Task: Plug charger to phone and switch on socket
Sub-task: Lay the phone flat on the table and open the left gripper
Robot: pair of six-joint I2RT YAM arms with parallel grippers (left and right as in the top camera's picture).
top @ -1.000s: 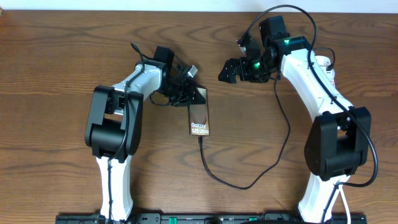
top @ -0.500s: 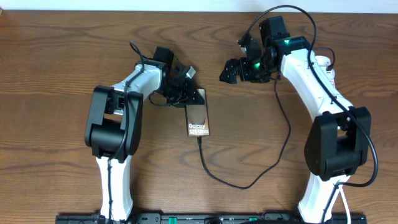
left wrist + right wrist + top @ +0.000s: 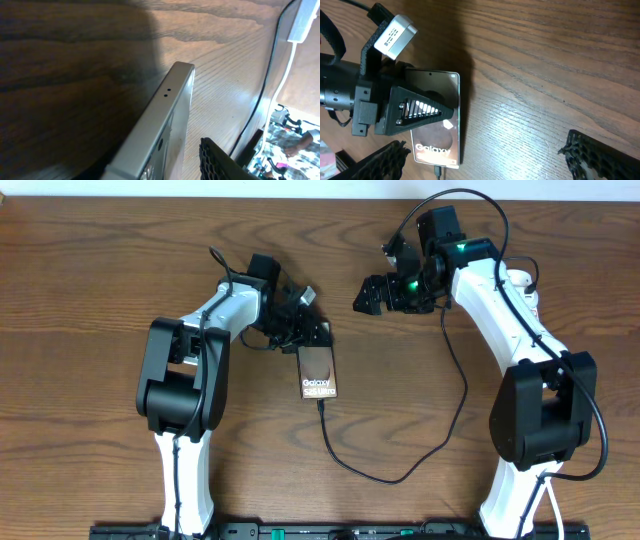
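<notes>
From above, the phone (image 3: 319,373) lies flat on the wooden table (image 3: 100,260) between the two arms, nearer the left one, with its white lettering at the end toward the arm bases. The charger (image 3: 400,477) meets the phone's near short edge with its tip. From there it loops toward the front of the table and climbs back up past the right arm. The left gripper (image 3: 308,332) sits at the phone's far end, one dark finger lying over that edge. The right gripper (image 3: 368,293) hangs above bare wood, well apart from the phone. A white rounded piece behind the right arm is probably the socket (image 3: 521,281), though most of it is hidden.

In the left wrist view, the phone's pale metal edge runs up through the middle of the frame. One meshed fingertip (image 3: 216,161) stands beside the phone with a strip of wood showing between them. The jaws look parted rather than clamped, with the other finger out of frame. A white block with a cord shows at the top right corner.

In the right wrist view, the right arm's two black fingers sit far apart at the lower corners, spread wide and holding nothing. Higher in the frame, the left arm's triangular finger overlaps the phone's glossy face.
</notes>
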